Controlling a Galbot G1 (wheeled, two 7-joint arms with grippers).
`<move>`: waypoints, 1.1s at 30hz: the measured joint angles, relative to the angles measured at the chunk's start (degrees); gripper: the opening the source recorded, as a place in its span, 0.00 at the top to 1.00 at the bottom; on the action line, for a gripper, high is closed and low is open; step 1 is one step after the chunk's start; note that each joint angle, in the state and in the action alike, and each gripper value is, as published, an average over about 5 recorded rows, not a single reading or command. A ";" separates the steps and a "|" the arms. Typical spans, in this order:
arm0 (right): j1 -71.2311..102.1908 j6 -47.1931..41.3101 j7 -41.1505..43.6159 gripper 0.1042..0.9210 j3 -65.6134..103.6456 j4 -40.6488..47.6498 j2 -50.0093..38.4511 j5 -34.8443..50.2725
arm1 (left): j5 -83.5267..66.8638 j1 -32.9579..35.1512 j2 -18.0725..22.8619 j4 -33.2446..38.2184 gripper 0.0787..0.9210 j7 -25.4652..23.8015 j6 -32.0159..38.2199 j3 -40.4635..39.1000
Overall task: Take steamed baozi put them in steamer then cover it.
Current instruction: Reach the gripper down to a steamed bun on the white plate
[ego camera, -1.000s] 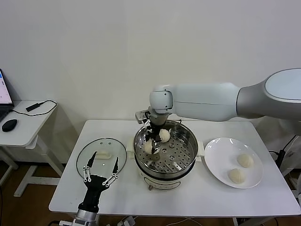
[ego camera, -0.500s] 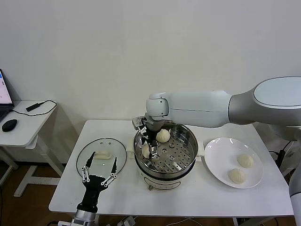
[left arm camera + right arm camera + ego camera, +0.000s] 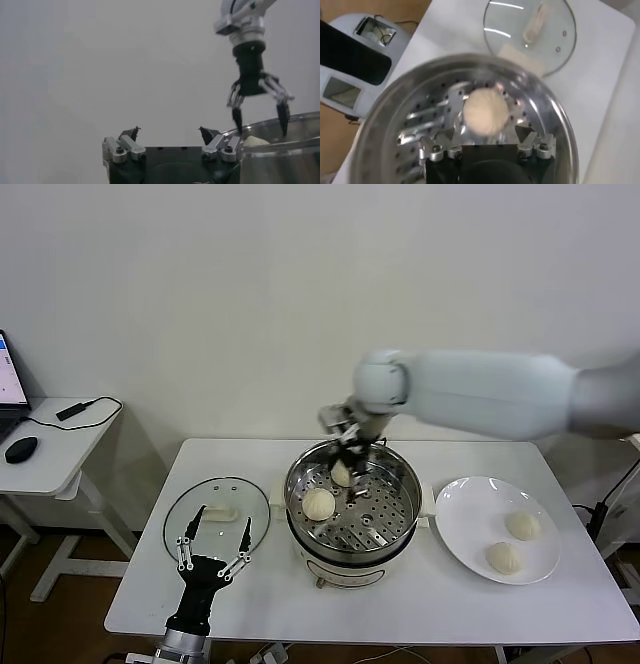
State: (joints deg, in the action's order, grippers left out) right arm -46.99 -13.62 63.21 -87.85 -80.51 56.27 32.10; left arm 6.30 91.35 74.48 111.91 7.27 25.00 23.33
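Now the right tool [image 3: 352,446] hung over the steamer [image 3: 352,506], above its 12 o'clock rim, jaws spread and pinching nothing. From the left wrist view the same tool [image 3: 260,116] showed its fingers splayed wide above the steel rim [image 3: 280,145], clear of the bun top [image 3: 255,142] peeking over it.

Two baozi sat on the perforated tray inside the steamer: one [image 3: 319,503] at about 9 o'clock of the tray, the other [image 3: 341,474] near 11 o'clock, partly behind the right tool's fingers. In the right wrist view a baozi [image 3: 485,111] lay on the tray directly beyond the tool's open fingers [image 3: 530,135], not touching them.

Two more baozi stayed on the white plate [image 3: 470,504] at 3 o'clock of the steamer: one [image 3: 521,525] toward the plate's far side, one [image 3: 503,557] toward its near edge, near each other but apart.

The glass lid [image 3: 216,512] lay flat on the bench [image 3: 420,609] at 9 o'clock of the steamer, its white handle up. The left tool [image 3: 214,547] was at the lid's near edge, jaws spread and empty.

A side desk [image 3: 50,454] with a mouse [image 3: 19,449] stood well apart at 9 o'clock.
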 measured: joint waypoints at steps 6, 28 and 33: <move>-0.24 5.22 3.62 0.12 0.21 -0.27 -11.62 -5.85 | 0.42 0.35 0.14 0.25 0.12 -0.03 0.00 -0.30; 22.62 14.26 1.32 0.12 9.45 11.00 -26.05 -20.29 | 0.78 1.03 -0.03 0.53 0.12 0.05 -0.03 -0.25; 26.98 14.46 0.77 0.12 11.79 12.39 -25.50 -21.69 | 0.90 1.24 -0.01 0.51 0.12 0.06 0.02 0.00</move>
State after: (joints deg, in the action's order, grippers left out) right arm -20.01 0.85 63.97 -76.06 -68.12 30.76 10.41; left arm 7.20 92.60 74.47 112.42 7.32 25.03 23.34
